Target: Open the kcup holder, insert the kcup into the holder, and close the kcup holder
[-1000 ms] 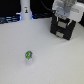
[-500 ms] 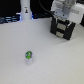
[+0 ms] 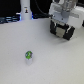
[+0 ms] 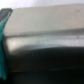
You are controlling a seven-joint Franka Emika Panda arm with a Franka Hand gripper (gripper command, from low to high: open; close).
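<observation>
You have one kcup (image 3: 29, 55) in the exterior view: a small white pod with a green and blue top, standing alone on the white table (image 3: 50, 62). It sits well apart from the gripper (image 3: 63, 33), toward the exterior view's left of it and nearer the camera. Nothing touches it.

You have one holder (image 3: 64, 31) showing, a dark boxy mass at the exterior view's upper right, directly under the arm's white wrist housing (image 3: 67, 11). The gripper is right at this dark body; the picture is too coarse for you to separate the fingers from the box, so contact cannot be confirmed.

Gripper state: you cannot tell whether it is released or clenched. The wrist view is blurred, showing only a broad grey surface (image 4: 47, 27) above a dark band (image 4: 47, 62), with a teal part (image 4: 4, 35) at one edge. No fingertips can be made out there.

One tall white bottle-shaped object (image 3: 25, 9) stands at the far edge of the table, well apart from the gripper toward the exterior view's left. Behind the table the room is dark, with bluish clutter (image 3: 10, 20) along the back edge.
</observation>
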